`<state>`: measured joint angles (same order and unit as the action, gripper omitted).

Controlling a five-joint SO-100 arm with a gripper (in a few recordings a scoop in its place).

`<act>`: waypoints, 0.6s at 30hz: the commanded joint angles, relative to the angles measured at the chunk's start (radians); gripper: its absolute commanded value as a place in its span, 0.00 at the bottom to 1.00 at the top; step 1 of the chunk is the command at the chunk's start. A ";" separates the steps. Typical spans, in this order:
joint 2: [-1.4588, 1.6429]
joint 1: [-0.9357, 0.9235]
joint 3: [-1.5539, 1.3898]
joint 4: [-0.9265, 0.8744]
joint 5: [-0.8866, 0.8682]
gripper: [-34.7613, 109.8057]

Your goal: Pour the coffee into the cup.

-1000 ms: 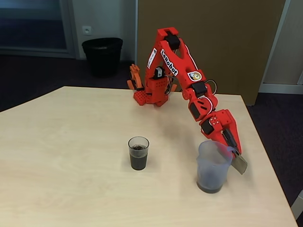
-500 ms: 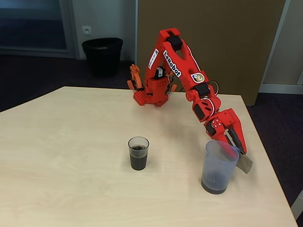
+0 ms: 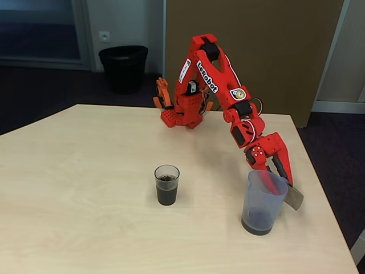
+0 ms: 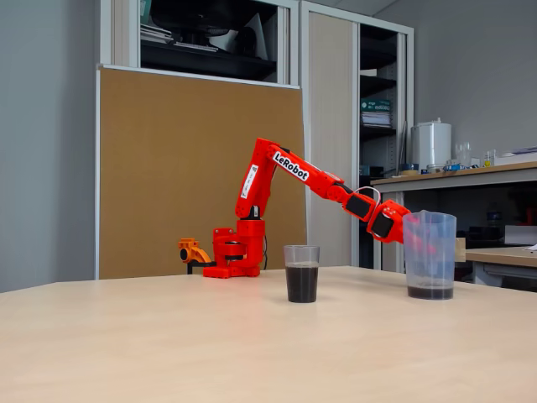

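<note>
Here the cup (image 3: 166,185) is standing upright near the middle of the table (image 3: 80,188), holding coffee (image 3: 166,196) to well over half its height. The pitcher (image 3: 262,202) is sitting upright to its right in both fixed views, well apart, with a shallow dark layer at its bottom. The gripper (image 3: 280,181) is slightly open at the pitcher's side.

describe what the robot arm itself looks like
The arm is bright red, blocky plastic with black motor blocks at the joints. White "LeRobot" lettering runs along its upper link, and a round badge sits further down. The gripper is red too, with dark finger edges.
</note>
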<state>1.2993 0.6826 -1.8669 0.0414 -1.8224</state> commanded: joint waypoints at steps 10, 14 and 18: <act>0.063 0.020 -0.078 -0.038 -0.044 0.33; 0.084 0.017 -0.101 -0.044 -0.041 0.33; 0.100 0.012 -0.106 -0.051 -0.040 0.33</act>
<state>1.3192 0.6888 -1.9696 0.0031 -1.8500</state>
